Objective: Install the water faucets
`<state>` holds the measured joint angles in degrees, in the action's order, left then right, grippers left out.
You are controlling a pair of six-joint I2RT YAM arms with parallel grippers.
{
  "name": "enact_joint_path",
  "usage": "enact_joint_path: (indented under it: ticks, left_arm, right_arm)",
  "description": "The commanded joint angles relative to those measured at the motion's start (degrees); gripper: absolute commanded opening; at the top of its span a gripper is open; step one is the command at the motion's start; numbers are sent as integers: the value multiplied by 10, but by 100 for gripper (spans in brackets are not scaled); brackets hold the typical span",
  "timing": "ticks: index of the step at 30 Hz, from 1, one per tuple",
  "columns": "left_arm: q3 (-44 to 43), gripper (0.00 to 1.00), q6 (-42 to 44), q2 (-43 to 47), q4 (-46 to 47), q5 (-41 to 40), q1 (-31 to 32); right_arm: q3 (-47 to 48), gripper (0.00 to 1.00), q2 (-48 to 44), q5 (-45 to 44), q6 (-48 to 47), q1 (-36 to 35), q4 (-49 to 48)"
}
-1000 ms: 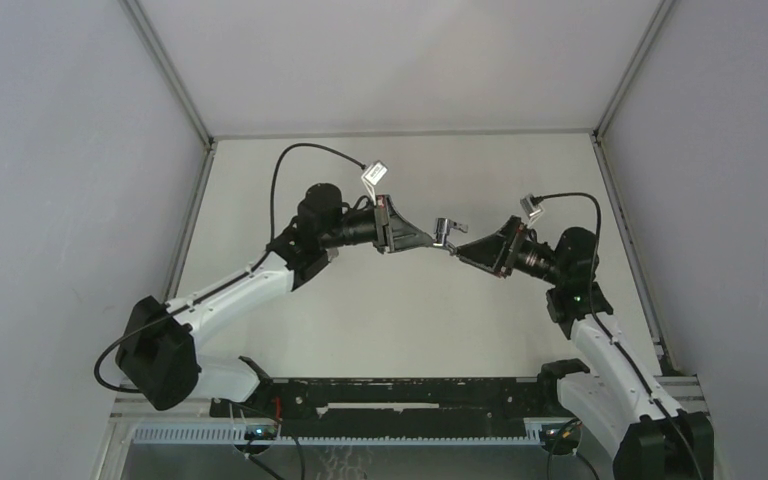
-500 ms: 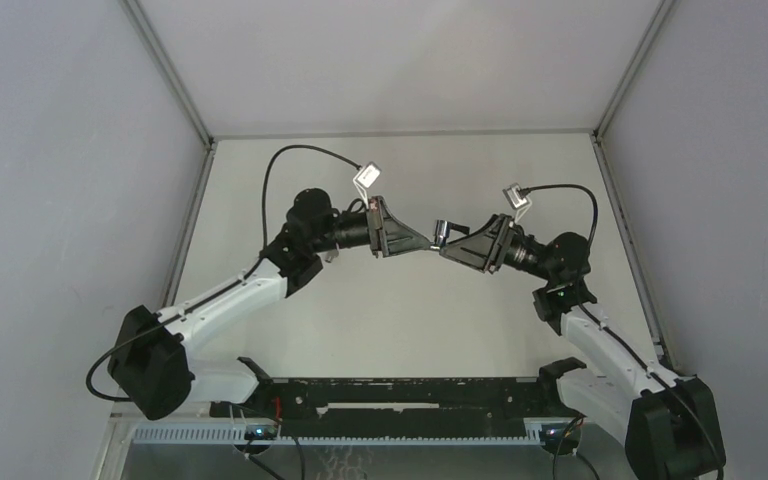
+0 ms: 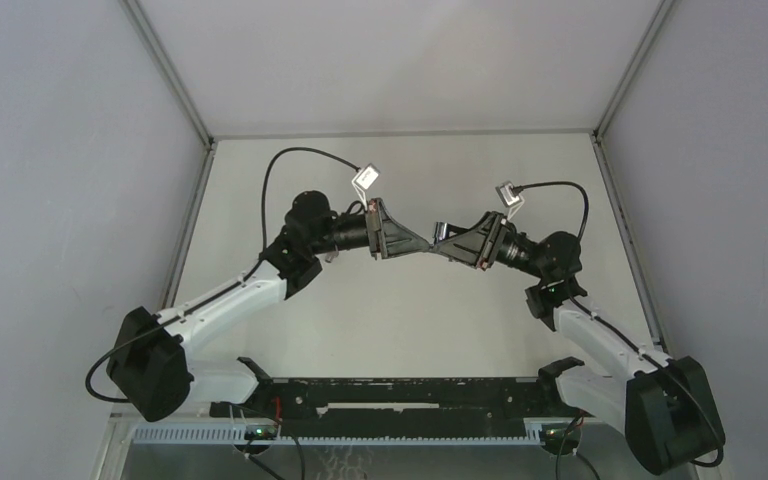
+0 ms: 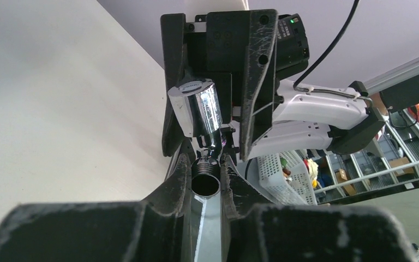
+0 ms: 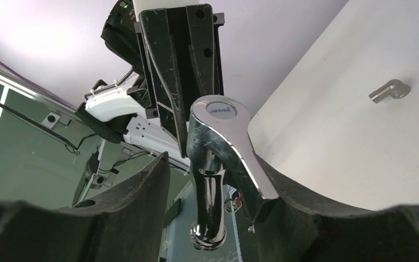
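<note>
Your left gripper [image 4: 204, 172] is pinching the shiny faucet [image 4: 197, 109] by its pipe, mid-frame in the top view, above the table [image 4: 60, 109]. Your right gripper [image 5: 213, 174] sits spread either side of the handle.

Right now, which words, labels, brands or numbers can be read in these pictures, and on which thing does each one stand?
Faucet, round cap on its top, right wrist view: one short blue brand word, too blurred to quote.
Same cap, left wrist view: faint print, too small to read.
Nothing else shows text, so no line can be quoted as it reads.
</note>
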<state>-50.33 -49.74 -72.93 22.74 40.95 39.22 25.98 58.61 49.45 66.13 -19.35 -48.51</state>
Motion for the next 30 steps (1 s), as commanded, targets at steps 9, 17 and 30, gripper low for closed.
enact_joint_path:
  ticks: [9,17,30]
  left_arm:
    - [9,0,-14,24,50,16,-2]
    - [9,0,-15,19,52,17,-2]
    - [8,0,-17,12,53,20,-3]
  right_arm:
    - [32,49,28,22,18,-6,-55]
    - [39,42,26,25,18,-16,-57]
    - [45,19,30,29,19,-25,-60]
